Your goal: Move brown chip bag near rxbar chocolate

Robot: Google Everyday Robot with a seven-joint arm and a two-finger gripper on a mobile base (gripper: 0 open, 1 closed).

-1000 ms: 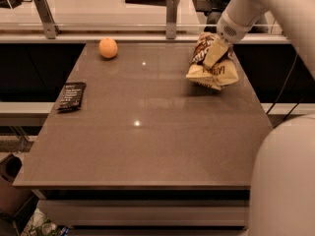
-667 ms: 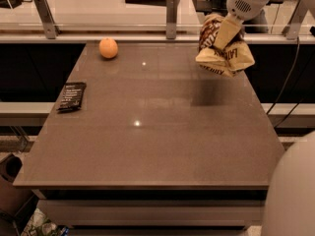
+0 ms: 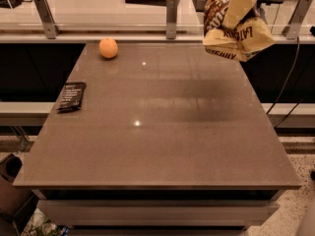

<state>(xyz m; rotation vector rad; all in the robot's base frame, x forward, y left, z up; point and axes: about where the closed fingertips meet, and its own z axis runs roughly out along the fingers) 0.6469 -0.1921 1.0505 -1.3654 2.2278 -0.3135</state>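
Note:
The brown chip bag hangs in the air above the table's far right corner, brown half up and cream "LATE JULY" half down. My gripper comes in from the top right edge and is shut on the bag's upper part. The rxbar chocolate, a small flat black wrapper, lies near the table's left edge, far from the bag. The bag's shadow falls on the right middle of the grey-brown table.
An orange round fruit sits at the table's far left. A glass-and-metal rail with posts runs behind the table's far edge. A dark cable hangs off the right side. Bins and clutter stand on the floor at lower left.
The gripper has lifted the bag off the table's far right area; it now hangs higher and clear of the surface.

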